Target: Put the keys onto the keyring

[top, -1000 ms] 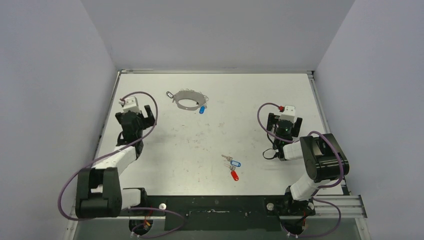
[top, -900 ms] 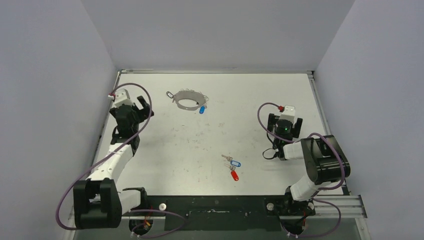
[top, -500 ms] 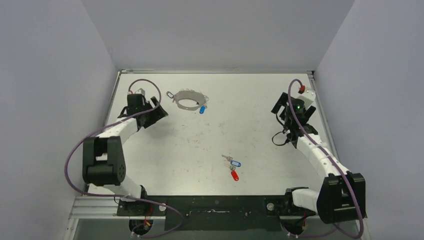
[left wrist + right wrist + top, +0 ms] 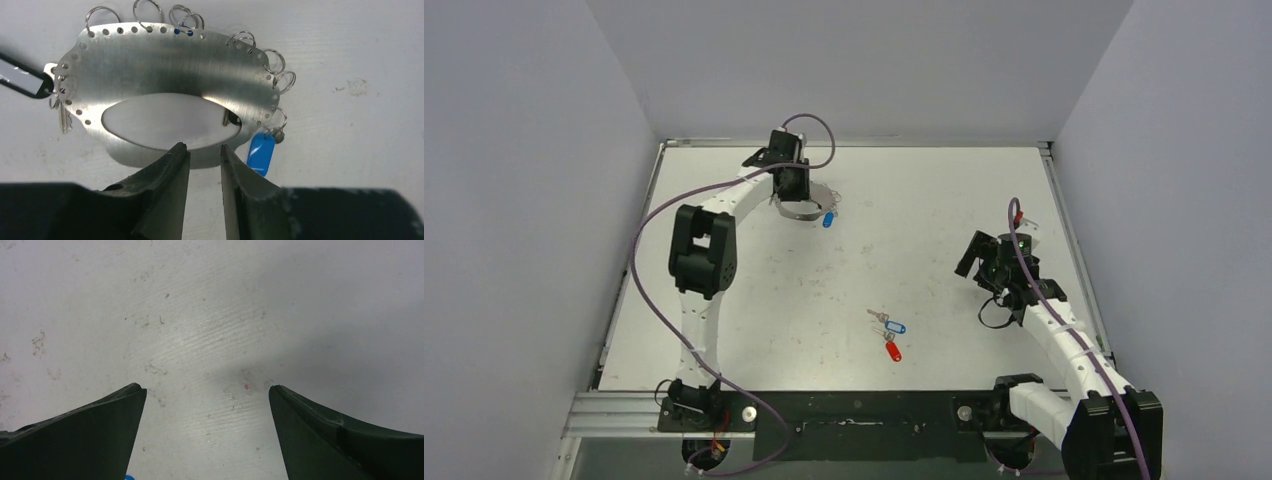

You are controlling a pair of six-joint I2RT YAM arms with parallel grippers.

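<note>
The keyring (image 4: 165,75) is a wide silvery metal band with punched holes and small split rings, lying at the back of the table (image 4: 800,207). A blue tag (image 4: 261,152) hangs at its right, and a black-and-white tag (image 4: 20,80) with a key is at its left. My left gripper (image 4: 201,147) hovers at the band's near rim (image 4: 791,188), its jaws a narrow gap apart with nothing pinched. Two loose keys lie mid-table, one with a blue tag (image 4: 895,326) and one with a red tag (image 4: 893,351). My right gripper (image 4: 207,389) stands wide open over bare table (image 4: 980,262), right of those keys.
Grey walls close in the white table (image 4: 944,190) on three sides. A metal rail (image 4: 854,143) edges the back. A sliver of blue (image 4: 129,477) shows at the bottom edge of the right wrist view.
My left arm swung from the table's left side to the back, over the keyring, and its jaws narrowed. My right arm reached out, then came back toward the loose keys, still open.
</note>
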